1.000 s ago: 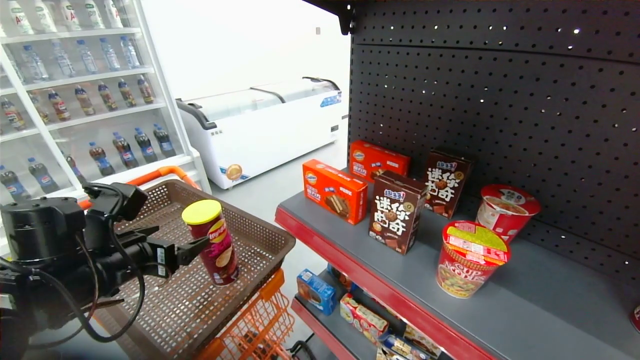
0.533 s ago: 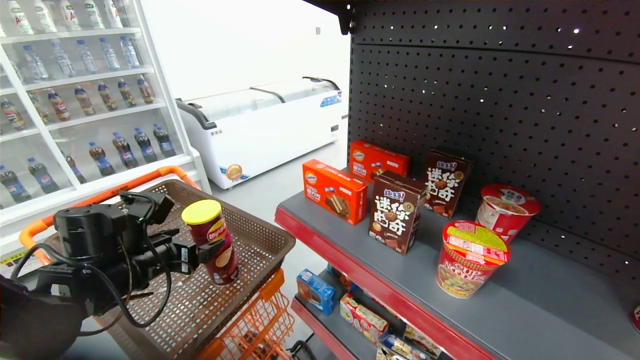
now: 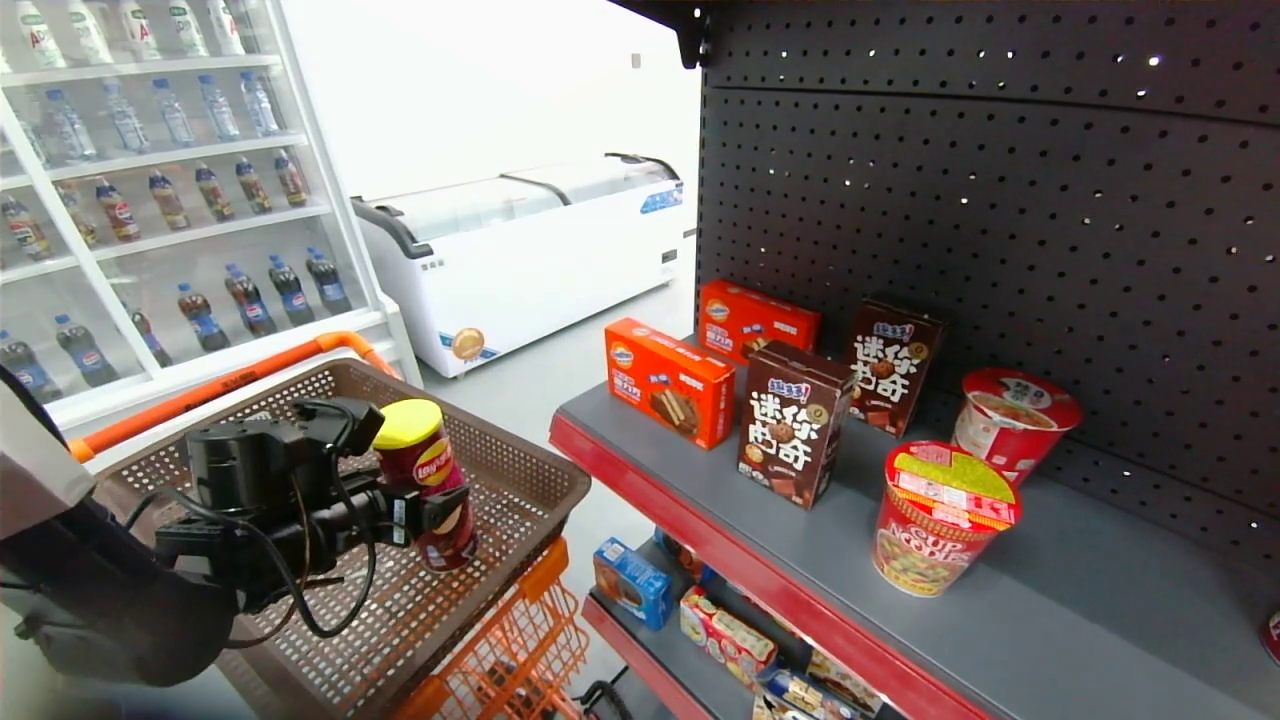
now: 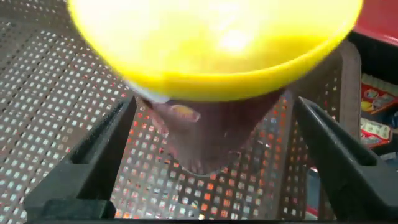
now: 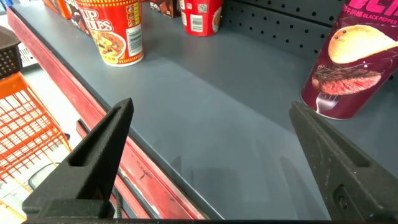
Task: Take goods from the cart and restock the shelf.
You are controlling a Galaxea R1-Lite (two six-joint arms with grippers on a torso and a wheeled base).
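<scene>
Head view puts my left tool [image 3: 432, 497] spread on either side of the chip can [image 3: 418, 455], which stands upright in the cart basket [image 3: 480, 430]; I judge it light, stiff-walled yet crushable and slick, best pinched gently mid-body.

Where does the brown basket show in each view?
Head view: brown basket lower left, beside the shelf.
Left wrist view: its mesh floor under the can.
Right wrist view: a corner above the orange cart wire.
Shared landmark: the red shelf edge.
</scene>
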